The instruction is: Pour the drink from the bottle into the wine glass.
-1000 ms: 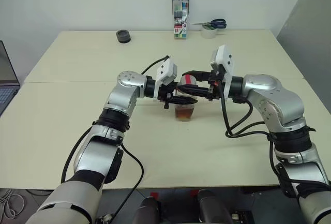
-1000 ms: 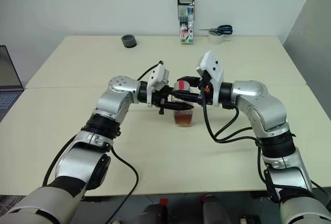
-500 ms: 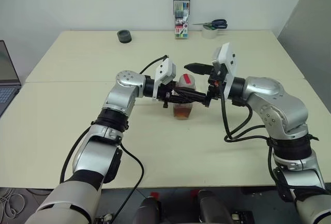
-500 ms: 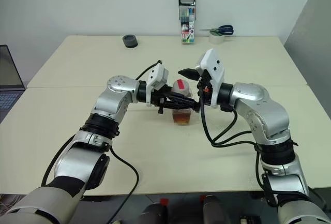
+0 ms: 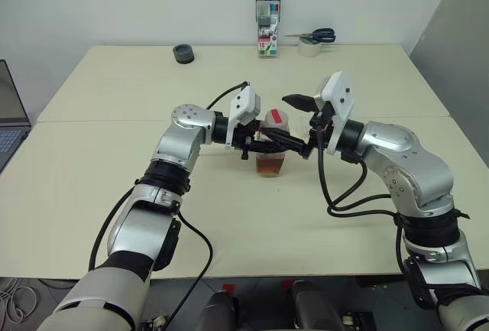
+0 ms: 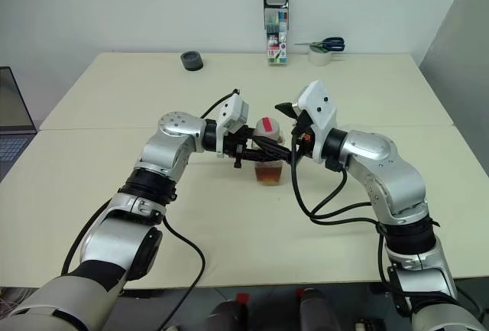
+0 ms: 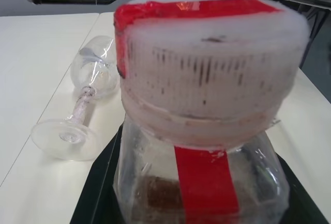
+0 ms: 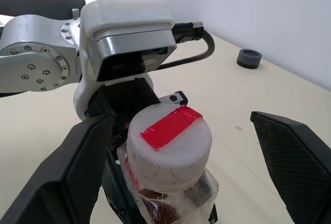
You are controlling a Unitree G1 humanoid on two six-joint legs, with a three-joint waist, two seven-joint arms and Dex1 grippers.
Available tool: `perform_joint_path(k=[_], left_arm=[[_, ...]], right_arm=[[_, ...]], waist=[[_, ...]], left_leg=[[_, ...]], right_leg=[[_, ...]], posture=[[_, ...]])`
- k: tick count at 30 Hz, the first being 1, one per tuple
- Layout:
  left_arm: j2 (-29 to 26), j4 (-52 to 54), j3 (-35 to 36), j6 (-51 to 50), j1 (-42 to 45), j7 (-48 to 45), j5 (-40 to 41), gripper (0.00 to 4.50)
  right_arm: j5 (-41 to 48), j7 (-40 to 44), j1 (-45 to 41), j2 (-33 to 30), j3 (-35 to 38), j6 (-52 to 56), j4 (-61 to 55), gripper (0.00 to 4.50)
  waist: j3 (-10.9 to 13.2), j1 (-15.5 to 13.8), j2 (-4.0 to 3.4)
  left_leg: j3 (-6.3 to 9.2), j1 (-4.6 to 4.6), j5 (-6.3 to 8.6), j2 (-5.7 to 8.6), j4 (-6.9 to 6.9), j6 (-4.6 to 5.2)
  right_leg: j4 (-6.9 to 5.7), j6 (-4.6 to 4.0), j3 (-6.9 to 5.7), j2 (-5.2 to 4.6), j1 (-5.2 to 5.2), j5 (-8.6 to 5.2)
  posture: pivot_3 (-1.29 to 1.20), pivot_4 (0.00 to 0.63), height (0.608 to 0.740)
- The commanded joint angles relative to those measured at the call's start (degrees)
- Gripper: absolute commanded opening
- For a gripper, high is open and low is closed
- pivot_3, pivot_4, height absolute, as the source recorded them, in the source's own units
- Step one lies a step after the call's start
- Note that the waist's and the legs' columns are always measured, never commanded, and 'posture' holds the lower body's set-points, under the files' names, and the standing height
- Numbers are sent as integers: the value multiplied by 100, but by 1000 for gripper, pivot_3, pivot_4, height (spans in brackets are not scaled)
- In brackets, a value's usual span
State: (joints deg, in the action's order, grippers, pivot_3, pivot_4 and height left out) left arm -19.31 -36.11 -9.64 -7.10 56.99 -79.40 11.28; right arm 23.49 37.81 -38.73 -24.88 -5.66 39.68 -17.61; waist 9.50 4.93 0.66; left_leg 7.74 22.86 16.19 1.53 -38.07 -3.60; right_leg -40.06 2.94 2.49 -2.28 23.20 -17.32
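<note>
Near the middle of the bench point(image 5: 114, 216), the left gripper point(image 5: 269, 144) is clamped on the bottle point(image 5: 272, 151), its black fingers point(image 5: 284, 141) pinched around the body just under the cap point(image 5: 276, 120). The bottle stands upright, and whether its base touches the bench I cannot tell. Its cap is white with a red strip across the top, and a red label strip runs down the clear body. The drink point(image 5: 270, 165), dark reddish-brown, lies as a shallow pool in the bottom of the bottle.

The right gripper point(image 8: 183, 177) sits just beside the bottle on the side opposite the left arm, its claw spread wide, with one finger point(image 8: 67, 167) on one side of the cap and the other well off on the far side; neither pad touches the cap or the body.

The wine glass point(image 7: 83, 105) shows in the left wrist view, lying on its side on the bench behind the bottle, bowl and foot both resting on the surface.

Along the far edge stand a marker-pen case point(image 5: 267, 21), upright, a roll of tape point(image 5: 309, 47) with blue-handled scissors point(image 5: 319, 36) on top towards the far right corner, and a small dark ring point(image 5: 182, 53) towards the far left. A laptop point(image 5: 9, 124) juts in at the left edge.
</note>
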Motion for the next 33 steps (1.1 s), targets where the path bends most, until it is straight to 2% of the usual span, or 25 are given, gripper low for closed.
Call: perform_joint_path(k=[1, 14, 33], left_arm=[[-19, 232, 107, 39, 75, -6, 100, 1742], [-8, 264, 91, 5, 48, -12, 102, 1742], [-4, 334, 92, -52, 6, 0, 112, 1742]], right_arm=[[41, -153, 55, 12, 198, -35, -233, 4500], [288, -413, 312, -75, 529, 229, -553, 4500], [469, -496, 471, -268, 631, 424, -786, 4500]], waist=[[0, 0, 0], [0, -2, 0], [0, -2, 0]], left_leg=[[0, 0, 0, 0, 0, 0], [-1, 0, 0, 0, 0, 0], [-3, 0, 0, 0, 0, 0]], right_leg=[[0, 0, 0, 0, 0, 0], [0, 0, 0, 0, 0, 0], [0, 0, 1, 1, 0, 0]], posture=[[0, 150, 740], [0, 150, 740], [0, 150, 740]])
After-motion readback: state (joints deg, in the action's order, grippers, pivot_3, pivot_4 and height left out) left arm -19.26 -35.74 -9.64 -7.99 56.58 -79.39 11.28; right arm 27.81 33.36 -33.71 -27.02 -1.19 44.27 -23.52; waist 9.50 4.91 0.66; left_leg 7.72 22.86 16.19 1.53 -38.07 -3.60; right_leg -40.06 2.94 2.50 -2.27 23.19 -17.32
